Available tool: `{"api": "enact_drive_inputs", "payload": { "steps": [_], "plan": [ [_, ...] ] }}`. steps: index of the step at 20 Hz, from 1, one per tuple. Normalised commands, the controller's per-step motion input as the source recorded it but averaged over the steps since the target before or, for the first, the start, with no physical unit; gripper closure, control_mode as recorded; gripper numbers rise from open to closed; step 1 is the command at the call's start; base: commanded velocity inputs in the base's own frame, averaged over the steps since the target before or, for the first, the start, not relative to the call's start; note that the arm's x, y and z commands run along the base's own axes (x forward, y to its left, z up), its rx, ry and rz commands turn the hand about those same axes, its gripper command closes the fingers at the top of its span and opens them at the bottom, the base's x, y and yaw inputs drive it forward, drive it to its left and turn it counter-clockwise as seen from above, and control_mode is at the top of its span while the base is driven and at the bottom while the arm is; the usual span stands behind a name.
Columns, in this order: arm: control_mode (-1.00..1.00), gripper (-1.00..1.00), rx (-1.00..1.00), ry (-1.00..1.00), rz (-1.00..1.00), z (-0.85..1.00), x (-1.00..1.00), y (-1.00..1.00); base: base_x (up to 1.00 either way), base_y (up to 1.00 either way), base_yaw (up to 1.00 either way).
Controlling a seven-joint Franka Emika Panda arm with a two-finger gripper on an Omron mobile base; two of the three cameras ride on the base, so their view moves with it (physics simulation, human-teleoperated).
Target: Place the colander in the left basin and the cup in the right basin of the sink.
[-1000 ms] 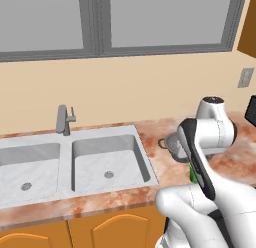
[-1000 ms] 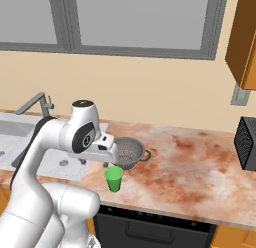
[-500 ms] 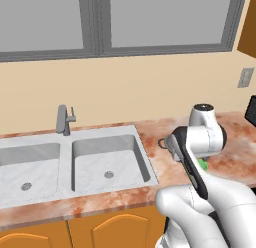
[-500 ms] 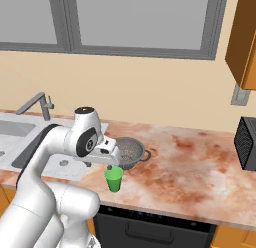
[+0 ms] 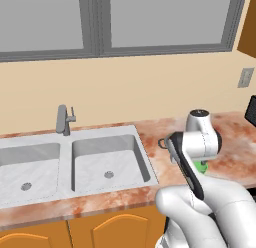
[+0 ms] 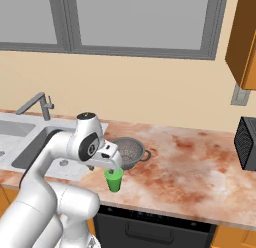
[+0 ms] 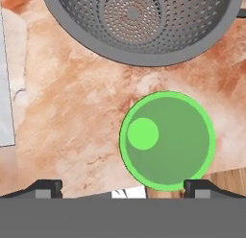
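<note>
The green cup point(image 6: 114, 180) stands upright on the marbled counter near its front edge, with the dark grey colander point(image 6: 129, 152) just behind it. My gripper point(image 6: 114, 167) hangs open right above the cup, holding nothing. In the hand view the cup point(image 7: 167, 140) lies between the fingertips point(image 7: 199, 185), nearer the right one, and the colander point(image 7: 139, 21) is beyond it. The sink's left basin point(image 5: 27, 172) and right basin point(image 5: 107, 164) lie left of the arm, and a green sliver of the cup point(image 5: 201, 165) shows behind the arm.
A grey faucet point(image 5: 63, 119) stands at the sink's middle back edge. A black appliance point(image 6: 247, 142) sits at the counter's far right. The counter's front edge runs close to the cup. A window spans the wall above.
The hand has come down and forward from over the colander's near rim to just above the cup. Its jaws have stayed open. Cup and colander have not moved.
</note>
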Motion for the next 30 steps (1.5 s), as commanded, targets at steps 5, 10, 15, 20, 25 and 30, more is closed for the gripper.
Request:
{"api": "enact_drive_inputs", "payload": {
  "steps": [5, 10, 15, 20, 25, 30],
  "plan": [
    [-1.0, -1.0, 0.0, 0.0, 0.0, -0.08, 0.05, -0.13, 0.0, 0.0, 0.0],
    [-1.0, -1.0, 0.0, 0.0, 0.0, -0.06, 0.19, 0.0, 0.0, 0.0, 0.0],
    [-1.0, -1.0, 0.0, 0.0, 0.0, -0.14, 0.16, 0.0, 0.0, 0.0, 0.0],
    [-1.0, -1.0, 0.0, 0.0, 0.0, -0.17, 0.05, 0.0, 0.0, 0.0, 0.0],
    [-1.0, -1.0, 0.0, -0.01, 0.0, -0.18, 0.11, 0.0, 0.0, 0.0, 0.0],
    [-1.0, -1.0, 0.0, -0.02, 0.0, -0.13, 0.12, 0.0, 0.0, 0.0, 0.0]
  ]
}}
